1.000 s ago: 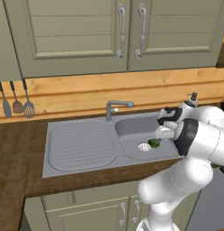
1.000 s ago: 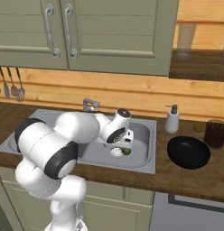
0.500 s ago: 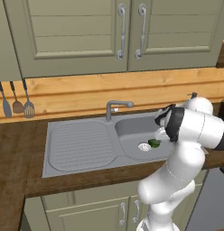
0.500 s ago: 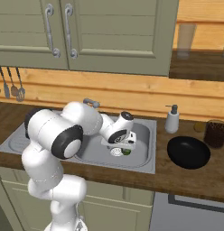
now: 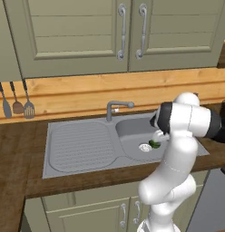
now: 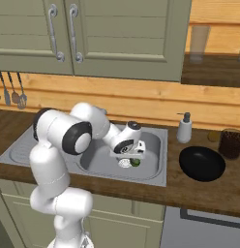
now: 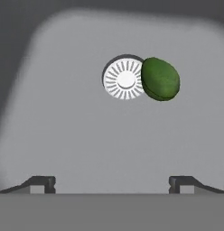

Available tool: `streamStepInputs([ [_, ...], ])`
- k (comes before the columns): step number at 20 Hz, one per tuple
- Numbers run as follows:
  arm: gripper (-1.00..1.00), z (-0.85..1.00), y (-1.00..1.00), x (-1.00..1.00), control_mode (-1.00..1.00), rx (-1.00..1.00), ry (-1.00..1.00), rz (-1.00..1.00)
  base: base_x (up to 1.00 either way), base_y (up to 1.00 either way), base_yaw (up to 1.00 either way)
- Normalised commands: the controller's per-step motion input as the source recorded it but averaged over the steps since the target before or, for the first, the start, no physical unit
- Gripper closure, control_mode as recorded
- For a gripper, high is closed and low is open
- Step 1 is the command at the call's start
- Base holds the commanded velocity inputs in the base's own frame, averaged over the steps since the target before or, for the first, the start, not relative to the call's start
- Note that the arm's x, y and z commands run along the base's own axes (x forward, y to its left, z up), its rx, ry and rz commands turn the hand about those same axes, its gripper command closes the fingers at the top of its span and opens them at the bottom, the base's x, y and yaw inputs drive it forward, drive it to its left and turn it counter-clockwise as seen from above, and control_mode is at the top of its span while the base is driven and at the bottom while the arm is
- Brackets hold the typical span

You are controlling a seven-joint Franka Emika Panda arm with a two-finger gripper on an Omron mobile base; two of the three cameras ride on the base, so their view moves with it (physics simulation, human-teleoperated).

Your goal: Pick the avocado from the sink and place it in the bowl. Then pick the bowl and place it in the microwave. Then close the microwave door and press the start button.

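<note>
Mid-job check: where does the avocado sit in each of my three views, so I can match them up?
Left base view: the avocado lies on the sink floor, lower right of centre, just right of the drain.
Right base view: avocado at centre, right of the drain, below the wrist.
Hand view: avocado upper right, overlapping the drain's edge.
Shared landmark: the round white drain.

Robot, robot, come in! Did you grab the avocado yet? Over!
Gripper open, empty, above the sink floor. Avocado not grabbed, lying against the drain. Bowl waiting on the counter. Nothing in the way.
</note>
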Motion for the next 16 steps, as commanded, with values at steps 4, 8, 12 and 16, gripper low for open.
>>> streamStepInputs([
  [4, -1.0, -0.26, -0.03, 0.39, -1.0, -0.02, 0.0, 0.05, 0.0, 0.0, 0.0],
  [8, -1.0, -0.26, -0.13, 0.37, -1.0, 0.0, 0.0, 0.05, 0.0, 0.0, 0.0],
  [12, -1.0, -0.22, -0.18, 0.4, -1.0, 0.0, 0.0, 0.04, 0.0, 0.0, 0.0],
  [16, -1.0, -0.29, -0.08, 0.43, -1.0, 0.0, 0.0, 0.04, 0.0, 0.0, 0.0],
])
